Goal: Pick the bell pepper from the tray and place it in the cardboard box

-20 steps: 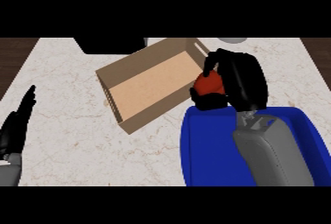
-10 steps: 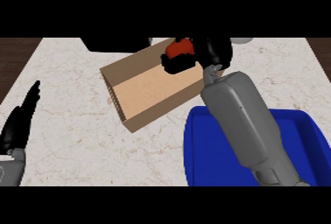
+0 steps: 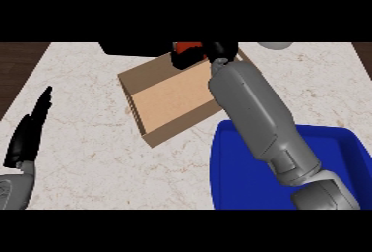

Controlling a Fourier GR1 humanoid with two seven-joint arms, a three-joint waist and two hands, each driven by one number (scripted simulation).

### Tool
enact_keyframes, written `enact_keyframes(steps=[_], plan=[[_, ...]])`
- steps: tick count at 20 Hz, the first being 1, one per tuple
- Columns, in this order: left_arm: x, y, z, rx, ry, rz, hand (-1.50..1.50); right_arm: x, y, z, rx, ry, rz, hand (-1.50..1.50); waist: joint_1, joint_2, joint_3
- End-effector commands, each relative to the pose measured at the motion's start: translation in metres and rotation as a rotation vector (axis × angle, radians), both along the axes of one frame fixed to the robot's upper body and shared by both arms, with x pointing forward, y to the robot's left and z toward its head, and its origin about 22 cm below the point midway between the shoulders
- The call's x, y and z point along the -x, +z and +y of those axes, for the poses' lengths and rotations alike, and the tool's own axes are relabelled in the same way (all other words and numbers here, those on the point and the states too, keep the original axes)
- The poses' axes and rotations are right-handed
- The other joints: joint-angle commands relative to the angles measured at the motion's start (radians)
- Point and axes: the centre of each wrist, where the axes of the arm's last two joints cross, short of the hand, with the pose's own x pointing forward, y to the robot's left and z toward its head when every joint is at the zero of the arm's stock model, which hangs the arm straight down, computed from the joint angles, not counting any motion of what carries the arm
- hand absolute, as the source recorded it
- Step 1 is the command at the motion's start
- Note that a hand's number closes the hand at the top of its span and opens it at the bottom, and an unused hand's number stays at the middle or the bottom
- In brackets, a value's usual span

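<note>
My right hand (image 3: pixel 218 50) reaches far up the counter and is shut on the red bell pepper (image 3: pixel 190 47), of which only a small red part shows between the black fingers. The pepper hangs over the far end of the open cardboard box (image 3: pixel 170 101), a shallow brown box lying at an angle in the middle of the counter. The blue tray (image 3: pixel 240 167) sits at the lower right, partly hidden by my grey right forearm. My left hand (image 3: pixel 27 135) rests open at the left edge, fingers pointing up.
A dark object (image 3: pixel 134 47) lies just beyond the box at the top. A pale round thing (image 3: pixel 274 45) shows at the top right. The marble counter ends at dark wood along the left edge (image 3: pixel 15 74).
My right hand has carried the pepper from the tray's far edge up and to the left, over the box's far end. The left hand has stayed in place.
</note>
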Motion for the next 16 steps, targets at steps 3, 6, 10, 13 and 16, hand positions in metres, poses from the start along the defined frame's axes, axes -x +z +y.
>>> enact_keyframes(steps=[3, 6, 10, 13, 16], plan=[[-0.008, 0.002, -0.014, 0.003, -0.021, 0.002, 0.0, -0.014, -0.022, -0.001, 0.031, -0.117, 0.026, 1.5, 0.022, 0.013, -0.001], [-0.008, 0.013, -0.002, 0.004, -0.02, -0.019, 0.0, -0.016, -0.032, -0.008, -0.036, -0.139, 0.122, -1.5, 0.025, 0.012, 0.0], [-0.006, 0.004, -0.009, 0.007, -0.037, -0.01, 0.0, -0.02, -0.028, -0.007, -0.111, -0.143, 0.176, -1.5, 0.04, 0.019, 0.0], [-0.01, -0.01, -0.025, 0.01, -0.049, 0.002, 0.0, -0.019, -0.037, -0.011, -0.139, -0.105, 0.14, -1.5, 0.033, 0.018, 0.0], [-0.014, -0.004, -0.016, 0.004, -0.037, -0.004, 0.0, -0.02, -0.037, -0.011, -0.157, -0.1, 0.04, -1.5, 0.042, 0.025, 0.0]])
